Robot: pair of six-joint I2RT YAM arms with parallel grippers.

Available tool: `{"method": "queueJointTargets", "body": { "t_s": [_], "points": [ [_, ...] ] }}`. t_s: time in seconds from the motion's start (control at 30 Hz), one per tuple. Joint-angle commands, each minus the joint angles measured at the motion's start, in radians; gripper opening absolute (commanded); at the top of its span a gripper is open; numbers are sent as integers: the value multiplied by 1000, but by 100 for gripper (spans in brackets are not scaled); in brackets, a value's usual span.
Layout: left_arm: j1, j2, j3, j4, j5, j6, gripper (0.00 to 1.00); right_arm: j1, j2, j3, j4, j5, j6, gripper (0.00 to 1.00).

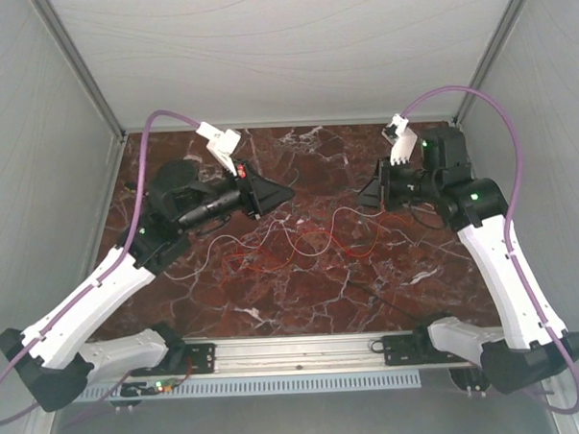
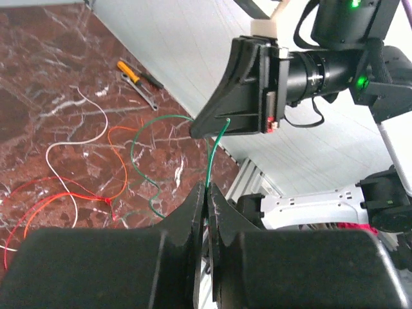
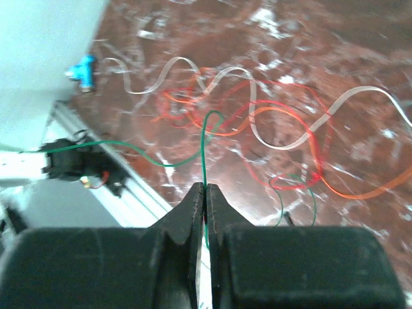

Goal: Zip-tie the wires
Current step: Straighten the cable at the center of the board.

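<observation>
The wires (image 1: 291,241) lie in loose red, orange and white loops on the marble, mid-table. They also show in the right wrist view as red wires (image 3: 283,109) and in the left wrist view as a white wire (image 2: 84,132). My left gripper (image 2: 207,188) is shut on a thin green wire (image 2: 219,145) that rises toward the right gripper's fingers (image 2: 225,96). My right gripper (image 3: 205,188) is also shut on a green wire (image 3: 203,145). Seen from above, the left gripper (image 1: 288,193) and right gripper (image 1: 365,200) face each other above the loops. A thin black strip, likely the zip tie (image 1: 375,297), lies nearer the front.
A yellow-handled screwdriver (image 2: 129,69) and a grey metal tool (image 2: 145,95) lie by the side wall. A small blue part (image 3: 82,71) sits near the wall. White walls enclose the table, and a metal rail (image 1: 295,351) runs along the front edge between the arm bases.
</observation>
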Motion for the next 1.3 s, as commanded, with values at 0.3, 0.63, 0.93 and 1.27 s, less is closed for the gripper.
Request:
{"method": "queueJointTargets", "body": {
  "t_s": [0.3,0.63,0.93,1.27],
  "points": [
    [-7,-93,18,48,-146,82,0,4,-103,-28,437,-233,262,0],
    [-7,-126,-9,-106,-181,104,0,-23,-130,-60,146,558,72,0],
    [-8,-45,-62,-38,-69,30,0,-31,-155,-208,271,752,-114,0],
    [-11,65,-18,-66,-27,52,0,-53,-54,-248,364,864,-294,0]
  ]
}}
